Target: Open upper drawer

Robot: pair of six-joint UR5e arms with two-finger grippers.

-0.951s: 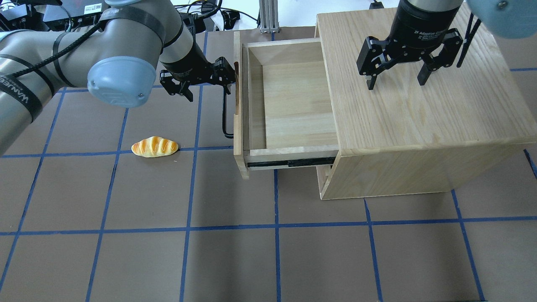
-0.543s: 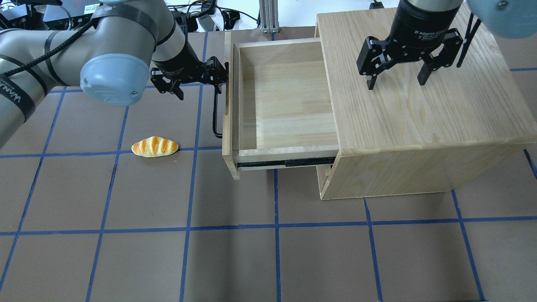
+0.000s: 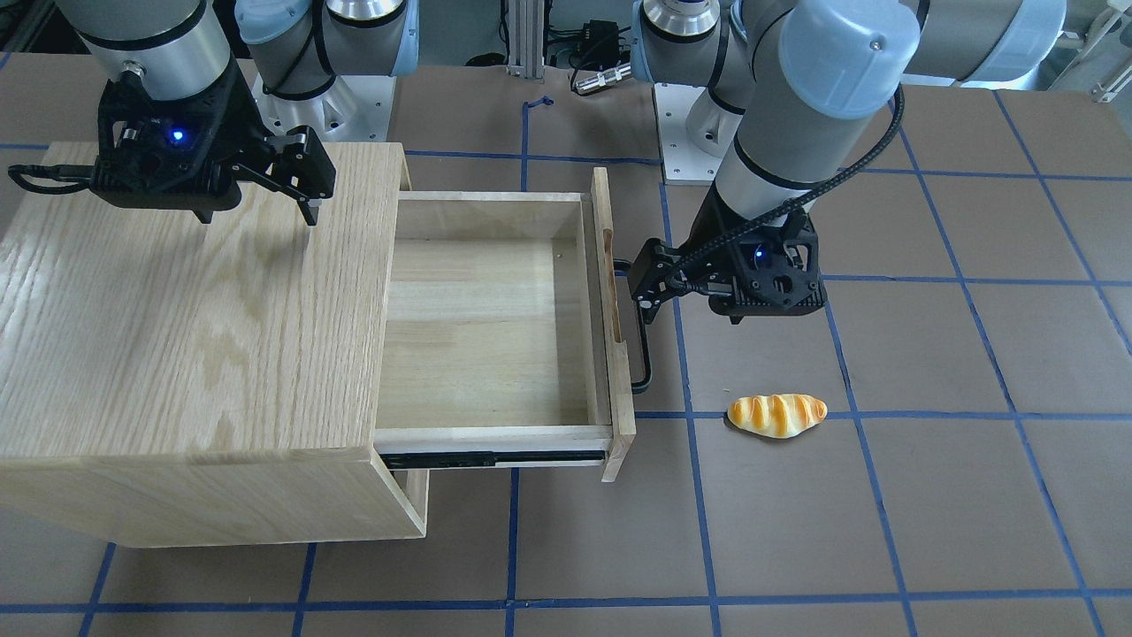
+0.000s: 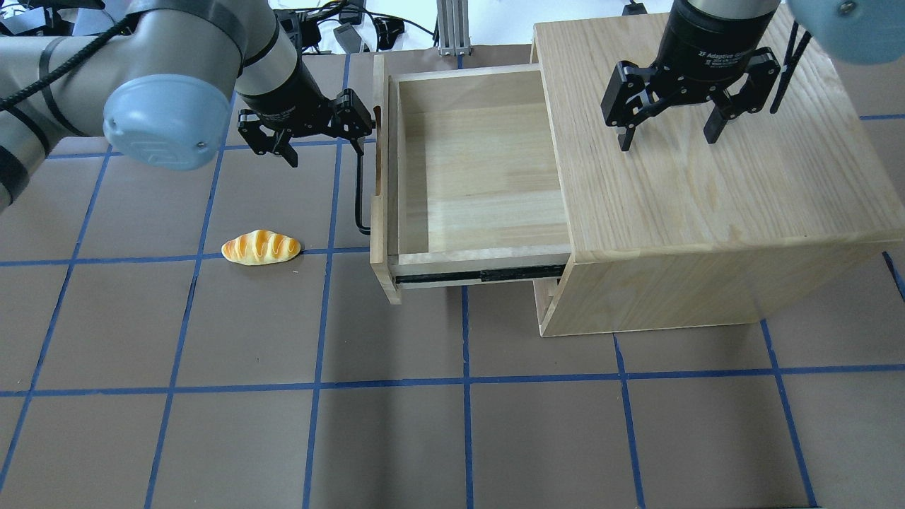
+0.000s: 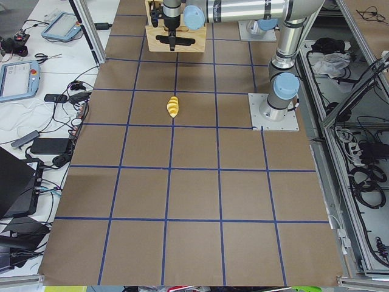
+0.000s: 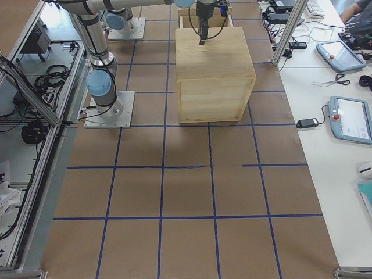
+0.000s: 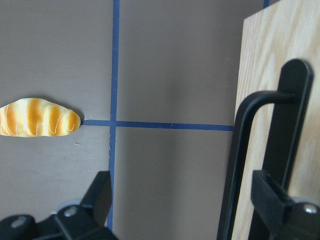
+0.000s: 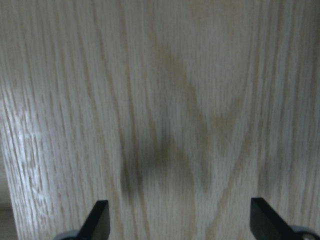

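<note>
right gripper (image 4: 667, 139): "2f adaptive"

Left gripper (image 7: 185, 200) jaws stood wide apart; one finger (image 7: 272, 195) overlapped the black metal bar handle (image 7: 292, 110) on the pale-wood drawer front (image 7: 257, 55). Orange striped bread roll (image 7: 39, 120) lay far left.

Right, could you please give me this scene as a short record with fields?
upper drawer: extended far out of the cabinet, empty
left gripper: open, one finger just above the handle
right gripper: open, above the cabinet top
bread roll: on the table, apart from drawer and grippers
</note>
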